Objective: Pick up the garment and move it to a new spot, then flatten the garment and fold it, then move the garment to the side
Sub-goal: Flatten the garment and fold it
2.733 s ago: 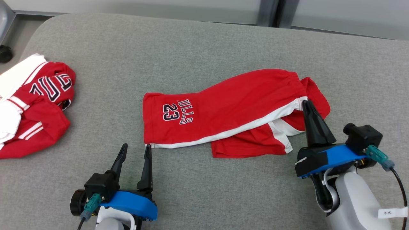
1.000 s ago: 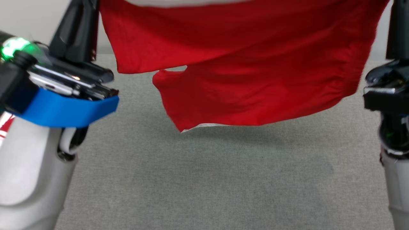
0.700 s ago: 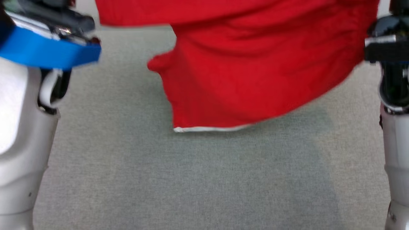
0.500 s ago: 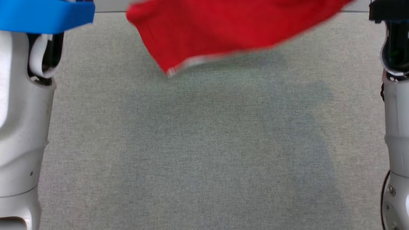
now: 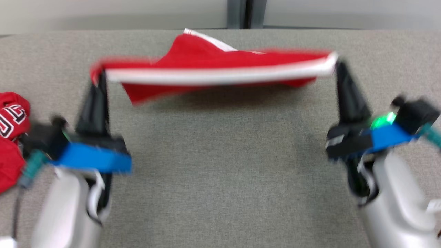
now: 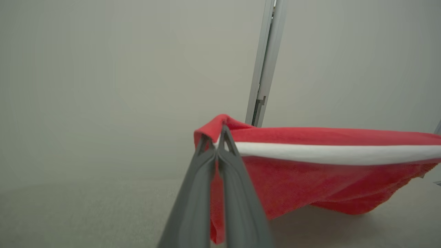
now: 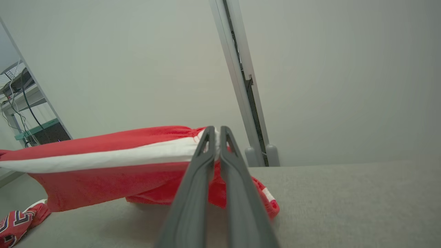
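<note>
Now | your left pincer (image 5: pixel 100 75) and right pincer (image 5: pixel 339 67) each clamp a garment (image 5: pixel 206 63) end | stretched taut over the counter (image 5: pixel 220 155), likely to land flat.

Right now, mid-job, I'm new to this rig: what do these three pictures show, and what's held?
It is a two-armed robot. The wide picture comes from its head, looking down at a grey padded surface. The other two come from a camera on each wrist, looking along that arm's jaws. The left gripper and right gripper each have their jaws shut on one end of the red shorts, which are stretched between them along the white stripe. Another red garment lies at the surface's left.
</note>
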